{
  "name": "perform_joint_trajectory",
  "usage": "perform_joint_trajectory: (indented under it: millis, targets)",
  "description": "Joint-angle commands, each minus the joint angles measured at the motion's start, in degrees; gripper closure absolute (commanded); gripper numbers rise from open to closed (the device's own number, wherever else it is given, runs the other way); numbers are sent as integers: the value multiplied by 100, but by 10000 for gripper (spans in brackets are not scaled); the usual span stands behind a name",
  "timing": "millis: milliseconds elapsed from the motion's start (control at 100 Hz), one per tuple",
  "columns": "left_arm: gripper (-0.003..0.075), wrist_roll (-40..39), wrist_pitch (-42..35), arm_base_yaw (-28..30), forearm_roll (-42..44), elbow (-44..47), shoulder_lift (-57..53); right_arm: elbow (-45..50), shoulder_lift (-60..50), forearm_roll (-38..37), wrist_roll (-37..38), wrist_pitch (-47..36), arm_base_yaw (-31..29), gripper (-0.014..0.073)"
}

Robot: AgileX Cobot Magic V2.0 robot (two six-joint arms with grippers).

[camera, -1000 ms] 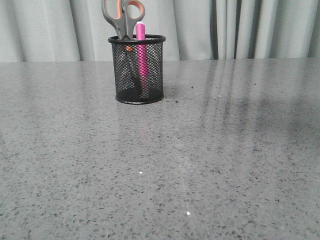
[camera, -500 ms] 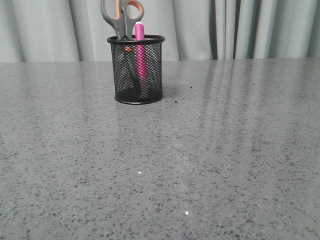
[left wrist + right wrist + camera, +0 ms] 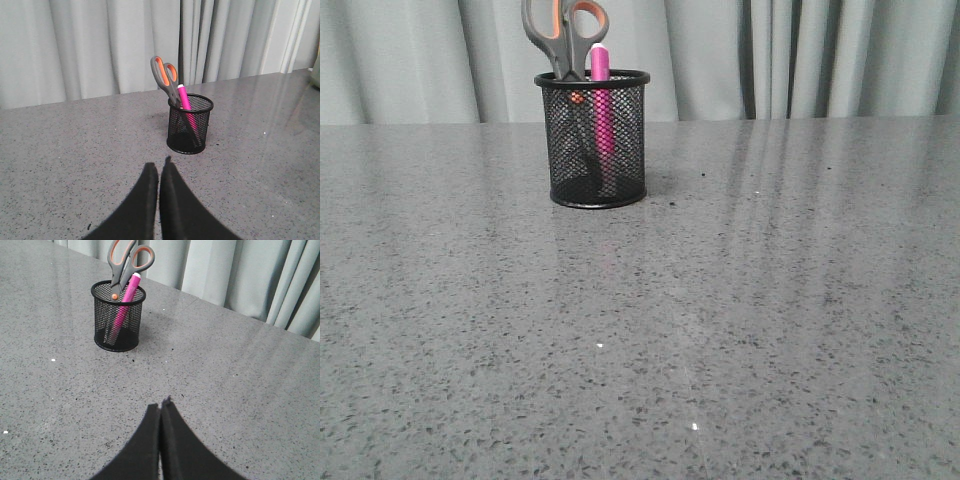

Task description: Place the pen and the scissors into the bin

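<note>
The black mesh bin (image 3: 595,140) stands upright at the far left-middle of the grey table. The pink pen (image 3: 601,100) and the grey scissors (image 3: 563,35) with orange loops stand inside it, handles up. The bin also shows in the left wrist view (image 3: 190,124) and the right wrist view (image 3: 118,315), with pen (image 3: 125,302) and scissors (image 3: 127,257) in it. My left gripper (image 3: 159,165) is shut and empty, well short of the bin. My right gripper (image 3: 160,404) is shut and empty, apart from the bin. Neither gripper shows in the front view.
The grey speckled table (image 3: 720,300) runs back to a pale curtain (image 3: 800,55). Nothing else stands on it in view.
The front view has shifted very slightly; the bin, pen and scissors stand as before.
</note>
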Motion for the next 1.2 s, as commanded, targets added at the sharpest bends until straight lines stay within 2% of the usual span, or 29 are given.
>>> perform_joint_trajectory:
  millis: [0,320,390,500,560,650,730,950,1100,1190]
  targets:
    - [739,-37,-438,-39,-21,-136,95,-157,33,-139,-57,-407,-11,662]
    - [739,61,-557,-51,101,-25,95,-157,33,-139,-57,-407,-11,662]
    - [739,477,-1153,-41,84,272,95,-157,33,-139,-57,-407,-11,662]
    - [739,1447,-2575,178,-268,1125,95,-157,33,-139,-57,-407,-11,662]
    - [739,1501,-3212,470,-432,1603,95,-157,33,-139,-57,-407,-11,662]
    - [739,1489,-3682,985,-884,2277,95,-157,33,-139,-57,-407,-11,662]
    - [739,1480,-3725,1426,-1194,2705,95,-157,33,-139,-57,-407,-11,662]
    - [739,1480,-3628,2382,-1338,3384,95,-157,33,-139,-57,-407,-11,662]
    - [739,1328,-2647,2790,-1585,3451,40,-157,33,-139,-57,-407,-11,662]
    - [739,1328,-2514,2972,-1585,3451,-123,-157,33,-139,-57,-407,-11,662]
